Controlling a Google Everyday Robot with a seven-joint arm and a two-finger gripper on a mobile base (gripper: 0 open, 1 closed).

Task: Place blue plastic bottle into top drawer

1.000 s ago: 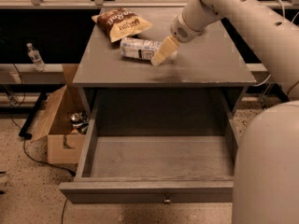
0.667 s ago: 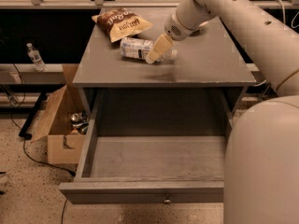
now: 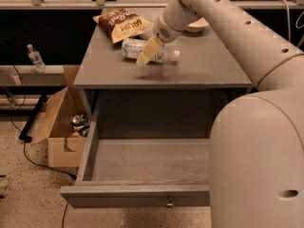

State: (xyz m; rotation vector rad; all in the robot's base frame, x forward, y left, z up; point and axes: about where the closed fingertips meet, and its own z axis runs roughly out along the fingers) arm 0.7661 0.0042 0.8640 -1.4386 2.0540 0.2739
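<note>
The blue plastic bottle (image 3: 135, 49) lies on its side on the grey cabinet top (image 3: 204, 68), white cap (image 3: 175, 54) pointing right, just in front of a chip bag. My gripper (image 3: 146, 56) reaches down from the upper right and hangs right over the middle of the bottle, its pale fingers (image 3: 151, 50) crossing in front of it. The top drawer (image 3: 142, 160) is pulled fully out below the cabinet top; its inside is bare, and its front panel with a small round knob (image 3: 169, 204) faces the camera.
A brown chip bag (image 3: 122, 23) lies at the back left of the cabinet top and a white bowl (image 3: 197, 26) at the back. An open cardboard box (image 3: 64, 127) stands on the floor to the left. A small clear bottle (image 3: 34, 57) stands far left. My arm's large body fills the right side.
My gripper has moved left and slightly down across the cabinet top, from beside the bottle's cap end to over its middle. The bottle and drawer have not moved.
</note>
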